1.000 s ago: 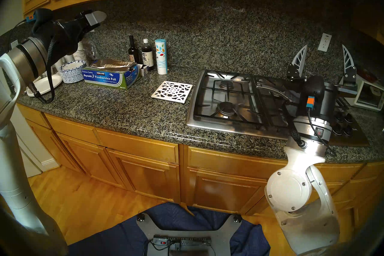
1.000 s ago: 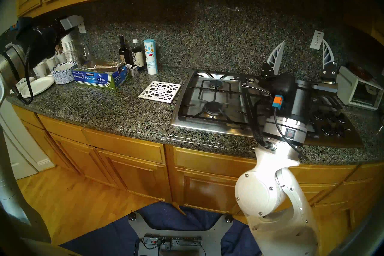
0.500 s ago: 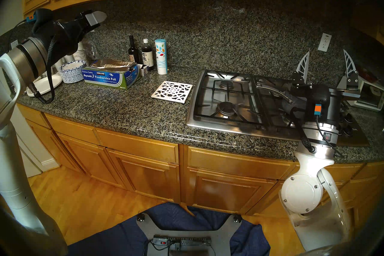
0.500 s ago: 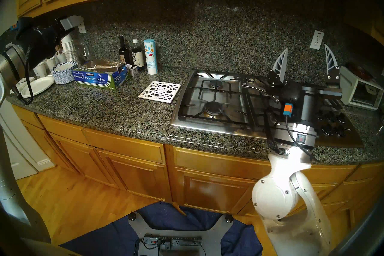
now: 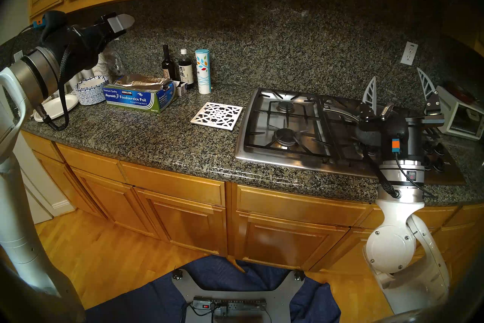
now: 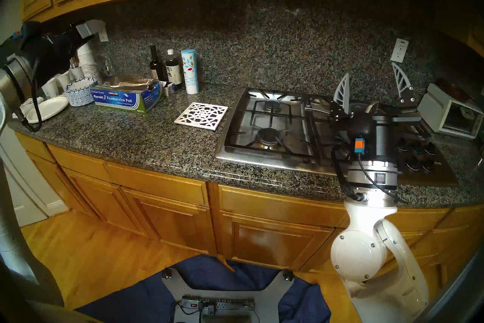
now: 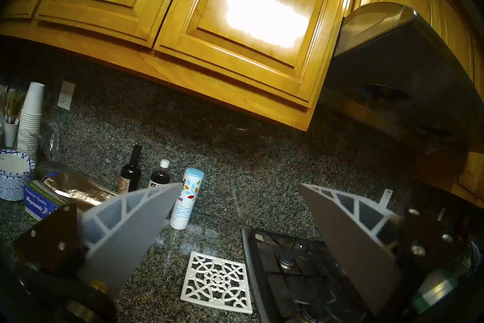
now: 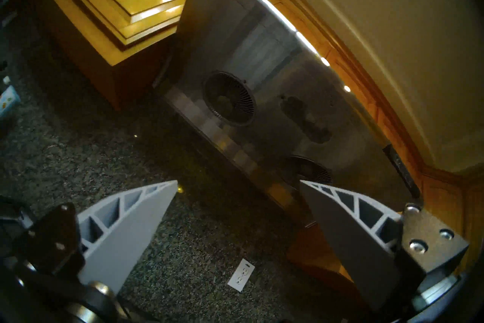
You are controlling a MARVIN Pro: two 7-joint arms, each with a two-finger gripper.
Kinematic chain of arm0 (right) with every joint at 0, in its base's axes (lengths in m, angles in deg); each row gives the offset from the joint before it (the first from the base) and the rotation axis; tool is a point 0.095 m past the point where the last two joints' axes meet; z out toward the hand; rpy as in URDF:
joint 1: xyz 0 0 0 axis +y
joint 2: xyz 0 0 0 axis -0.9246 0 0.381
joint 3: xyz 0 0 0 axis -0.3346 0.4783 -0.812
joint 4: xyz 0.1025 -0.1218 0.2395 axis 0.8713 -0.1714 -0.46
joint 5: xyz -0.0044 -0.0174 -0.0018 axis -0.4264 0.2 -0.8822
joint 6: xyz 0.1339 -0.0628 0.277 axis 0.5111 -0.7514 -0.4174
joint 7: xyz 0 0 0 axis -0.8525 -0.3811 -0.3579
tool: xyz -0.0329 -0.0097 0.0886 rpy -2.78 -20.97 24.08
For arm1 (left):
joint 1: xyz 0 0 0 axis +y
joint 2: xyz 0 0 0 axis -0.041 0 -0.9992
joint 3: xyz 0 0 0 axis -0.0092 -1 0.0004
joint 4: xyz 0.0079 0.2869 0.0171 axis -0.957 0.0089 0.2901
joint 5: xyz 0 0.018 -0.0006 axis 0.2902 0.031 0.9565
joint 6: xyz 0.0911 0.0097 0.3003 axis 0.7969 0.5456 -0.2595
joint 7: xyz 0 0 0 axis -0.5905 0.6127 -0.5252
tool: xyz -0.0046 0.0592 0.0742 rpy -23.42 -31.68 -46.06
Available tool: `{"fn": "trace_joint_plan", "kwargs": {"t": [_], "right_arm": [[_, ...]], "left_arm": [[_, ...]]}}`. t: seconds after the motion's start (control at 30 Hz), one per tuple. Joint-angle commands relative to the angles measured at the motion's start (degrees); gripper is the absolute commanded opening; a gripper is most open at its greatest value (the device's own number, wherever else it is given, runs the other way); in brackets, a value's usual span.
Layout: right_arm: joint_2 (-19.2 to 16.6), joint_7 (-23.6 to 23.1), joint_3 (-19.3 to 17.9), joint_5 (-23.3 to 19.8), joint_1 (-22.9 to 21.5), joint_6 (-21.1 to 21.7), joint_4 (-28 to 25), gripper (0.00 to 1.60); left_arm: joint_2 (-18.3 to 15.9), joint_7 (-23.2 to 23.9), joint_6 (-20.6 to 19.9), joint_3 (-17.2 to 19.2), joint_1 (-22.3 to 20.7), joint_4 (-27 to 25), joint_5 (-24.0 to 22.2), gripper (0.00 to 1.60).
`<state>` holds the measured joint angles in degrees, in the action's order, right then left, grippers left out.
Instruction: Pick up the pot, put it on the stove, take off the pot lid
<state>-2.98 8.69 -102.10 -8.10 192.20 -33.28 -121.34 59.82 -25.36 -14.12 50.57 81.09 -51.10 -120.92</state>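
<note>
The pot sits on the right part of the stove (image 5: 282,123), mostly hidden behind my right wrist. Its curved silver handle (image 5: 340,113) points left, and a bit of its dark speckled wall (image 5: 365,135) shows. The pot lid's silver loop (image 5: 387,109) and dark rim (image 6: 357,106) peek out above the wrist. My right gripper (image 5: 396,73) stands open and empty, fingers pointing up toward the hood, just in front of the pot. My left gripper (image 7: 241,184) is open and empty, raised high at the far left.
A white lattice trivet (image 5: 216,115) lies left of the stove. A white toaster oven (image 5: 463,118) stands at the right end, black knobs (image 5: 437,157) in front. A foil box (image 5: 138,97), bottles, a salt canister (image 5: 203,70) and paper plates fill the left counter.
My right arm has swung to the right and sunk lower, and its fingers now lean left. The lid's loop handle has come into sight. The left arm has not moved.
</note>
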Motion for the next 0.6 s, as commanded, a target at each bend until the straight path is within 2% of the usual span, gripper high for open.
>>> {"fn": "trace_joint_plan", "kwargs": {"t": [0.0, 0.57], "right_arm": [[-4.35, -5.66, -4.34, -2.07, 2.25, -0.27, -1.33, 1.6], [-8.04, -21.95, -15.99, -14.38, 6.71, -2.07, -1.33, 1.6]], "left_arm": [[-0.16, 0.09, 0.65, 0.32, -1.05, -0.3, 0.06, 1.6], [-0.18, 0.08, 0.81, 0.25, -1.14, -0.28, 0.09, 1.6]]}}
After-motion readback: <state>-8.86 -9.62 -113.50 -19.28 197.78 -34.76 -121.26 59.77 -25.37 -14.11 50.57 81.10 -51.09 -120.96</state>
